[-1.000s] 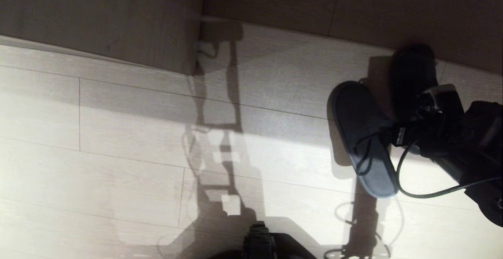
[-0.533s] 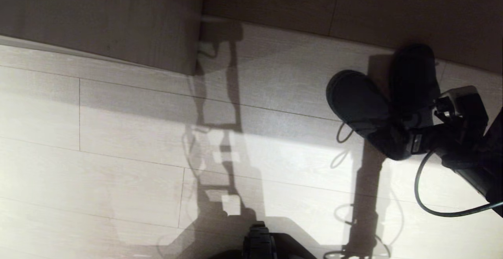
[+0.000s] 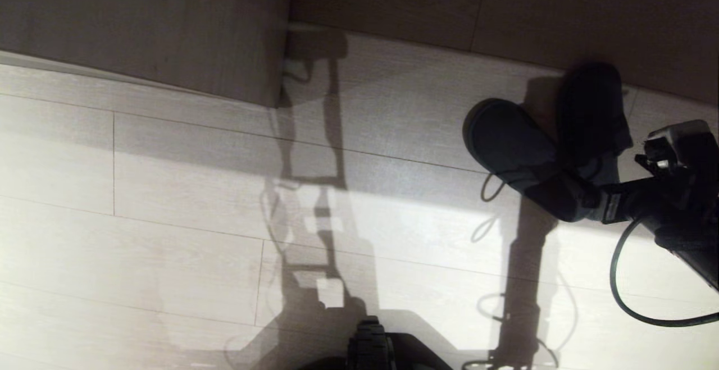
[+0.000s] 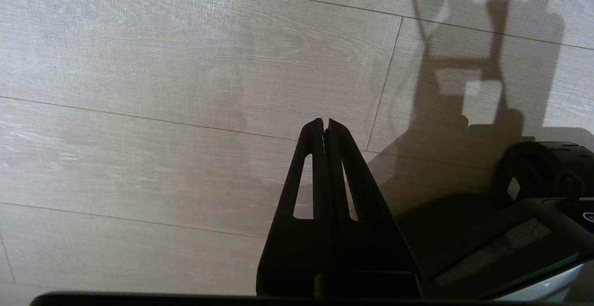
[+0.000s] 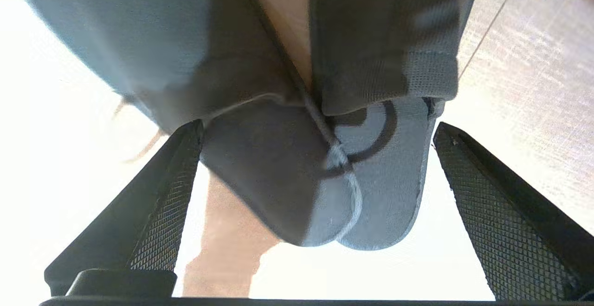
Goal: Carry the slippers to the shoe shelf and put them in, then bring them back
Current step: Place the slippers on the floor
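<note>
The slippers [image 3: 539,156] lie on the floor [image 3: 196,218] at the foot of a pale wood-grain panel [image 3: 505,10], heels overlapping and toes splayed apart — not a neat pair. The right hand [image 5: 315,208] is just behind those heels, its two fingers [image 5: 162,194] spread wide to either side of them and not touching; nothing is gripped. In the right wrist view the blue-grey insoles sit between the mesh pads with floor showing on both sides.

The left hand [image 4: 326,127] hangs over bare floor well away from the slippers, fingers pressed together, idle.

No compartment of the shoe shelf can be made out here, so which leg of the errand this is cannot be told. My reading: the pair stands on the floor, free — either just let go or about to be taken.
</note>
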Robot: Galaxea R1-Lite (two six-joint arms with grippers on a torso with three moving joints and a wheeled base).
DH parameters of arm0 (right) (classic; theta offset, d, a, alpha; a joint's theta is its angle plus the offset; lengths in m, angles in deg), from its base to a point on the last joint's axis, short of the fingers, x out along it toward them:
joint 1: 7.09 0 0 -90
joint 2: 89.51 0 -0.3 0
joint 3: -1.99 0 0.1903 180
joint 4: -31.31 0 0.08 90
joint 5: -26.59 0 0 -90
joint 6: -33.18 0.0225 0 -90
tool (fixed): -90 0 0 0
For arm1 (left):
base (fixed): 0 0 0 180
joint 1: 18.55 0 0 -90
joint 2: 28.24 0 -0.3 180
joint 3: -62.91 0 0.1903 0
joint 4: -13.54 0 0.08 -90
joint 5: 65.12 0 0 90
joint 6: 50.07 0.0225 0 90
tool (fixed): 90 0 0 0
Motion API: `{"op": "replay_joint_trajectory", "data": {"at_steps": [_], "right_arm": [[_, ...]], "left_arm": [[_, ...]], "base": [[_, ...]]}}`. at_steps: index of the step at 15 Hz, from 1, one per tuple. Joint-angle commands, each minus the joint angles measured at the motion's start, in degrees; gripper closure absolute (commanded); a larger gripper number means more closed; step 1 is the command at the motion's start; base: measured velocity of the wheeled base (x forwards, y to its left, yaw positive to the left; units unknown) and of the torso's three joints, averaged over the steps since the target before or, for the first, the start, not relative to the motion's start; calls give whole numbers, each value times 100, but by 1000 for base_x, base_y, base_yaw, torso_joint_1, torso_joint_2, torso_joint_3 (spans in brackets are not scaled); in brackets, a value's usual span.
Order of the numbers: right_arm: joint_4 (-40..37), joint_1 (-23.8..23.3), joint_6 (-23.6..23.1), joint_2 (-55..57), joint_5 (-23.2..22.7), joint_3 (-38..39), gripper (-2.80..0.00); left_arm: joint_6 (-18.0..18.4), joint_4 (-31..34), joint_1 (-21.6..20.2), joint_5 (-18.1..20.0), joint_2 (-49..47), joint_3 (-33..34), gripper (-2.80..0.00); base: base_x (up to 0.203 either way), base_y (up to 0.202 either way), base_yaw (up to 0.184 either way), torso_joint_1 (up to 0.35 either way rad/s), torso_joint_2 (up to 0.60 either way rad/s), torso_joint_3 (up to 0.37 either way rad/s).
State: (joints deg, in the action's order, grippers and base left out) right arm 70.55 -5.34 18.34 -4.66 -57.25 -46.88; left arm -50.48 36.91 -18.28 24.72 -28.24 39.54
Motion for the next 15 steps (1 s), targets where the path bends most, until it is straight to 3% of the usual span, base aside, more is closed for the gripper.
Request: {"op": "replay_joint_trajectory", "data": {"at_steps": [1, 4, 6, 7, 9, 12, 15], "right_arm": [[36, 17, -36, -287, -204, 157, -280], [71, 93, -101, -410, -466, 247, -280], [45, 375, -125, -366, -944, 123, -271], [-11, 562, -125, -297, -1215, 1, 0], [-68, 671, -127, -221, -1393, -89, 0], [-310, 1256, -269, 488, -1026, -529, 0], [-269, 1432, -1061, 1202, -625, -751, 0]], "left_arm": [[-2, 0, 0, -2, 9, 9, 0], [-2, 0, 0, -2, 0, 9, 0], [-2, 0, 0, -2, 9, 9, 0], [-2, 0, 0, -2, 9, 9, 0], [-2, 0, 0, -2, 9, 9, 0], [-2, 0, 0, -2, 9, 9, 0], [-2, 0, 0, -2, 9, 9, 0]], "base": [[0, 0, 0, 0, 0, 0], [0, 0, 0, 0, 0, 0], [0, 0, 0, 0, 0, 0], [0, 0, 0, 0, 0, 0], [0, 0, 0, 0, 0, 0], [0, 0, 0, 0, 0, 0], [0, 0, 0, 0, 0, 0]]}}
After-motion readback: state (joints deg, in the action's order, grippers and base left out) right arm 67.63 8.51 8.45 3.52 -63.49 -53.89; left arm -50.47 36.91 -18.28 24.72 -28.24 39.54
